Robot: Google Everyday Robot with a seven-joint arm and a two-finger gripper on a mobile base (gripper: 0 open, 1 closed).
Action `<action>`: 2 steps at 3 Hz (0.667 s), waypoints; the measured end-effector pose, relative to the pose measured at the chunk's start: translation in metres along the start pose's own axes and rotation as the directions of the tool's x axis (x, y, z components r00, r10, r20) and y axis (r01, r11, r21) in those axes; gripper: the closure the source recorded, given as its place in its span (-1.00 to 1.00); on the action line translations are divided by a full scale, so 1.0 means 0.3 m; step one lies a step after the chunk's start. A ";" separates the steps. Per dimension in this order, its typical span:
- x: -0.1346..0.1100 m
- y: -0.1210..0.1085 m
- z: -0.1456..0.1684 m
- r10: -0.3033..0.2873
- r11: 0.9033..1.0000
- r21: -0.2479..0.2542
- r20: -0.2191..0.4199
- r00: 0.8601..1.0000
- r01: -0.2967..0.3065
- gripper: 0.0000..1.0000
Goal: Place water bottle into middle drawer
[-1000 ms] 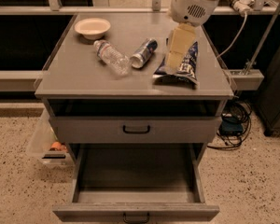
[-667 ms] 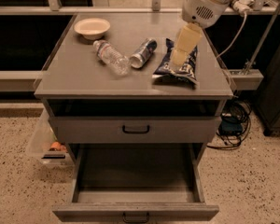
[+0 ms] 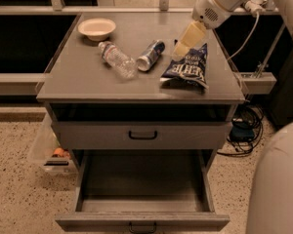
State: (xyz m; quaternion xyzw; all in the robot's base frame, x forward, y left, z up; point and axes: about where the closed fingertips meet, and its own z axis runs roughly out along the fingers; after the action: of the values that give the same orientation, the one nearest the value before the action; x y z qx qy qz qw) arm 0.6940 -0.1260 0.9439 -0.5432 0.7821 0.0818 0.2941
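the water bottle (image 3: 118, 60) is clear, crinkly plastic, the drink can (image 3: 150, 55) shiny metal, the chip bag (image 3: 186, 71) glossy film. the cabinet top (image 3: 78, 77) and middle drawer (image 3: 141, 222) look matt, smooth grey. the gripper (image 3: 179, 51), upper right above the bag, looks like smooth cream plastic.

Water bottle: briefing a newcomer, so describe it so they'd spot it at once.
On the grey cabinet top, the water bottle lies on its side between the bowl and the can. The pincer hovers beyond the can, over the chip bag. The bottle is the only clear, crinkly item.
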 end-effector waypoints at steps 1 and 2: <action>-0.023 -0.061 0.073 0.028 0.999 -0.026 0.070 0.997 -0.026 -1.00; -0.051 -0.095 0.128 0.038 0.998 -0.055 0.125 0.991 -0.032 -1.00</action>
State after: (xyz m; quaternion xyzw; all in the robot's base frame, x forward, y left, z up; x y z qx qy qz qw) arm 0.7375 -0.1078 0.9264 -0.5308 0.7689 0.1420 0.3270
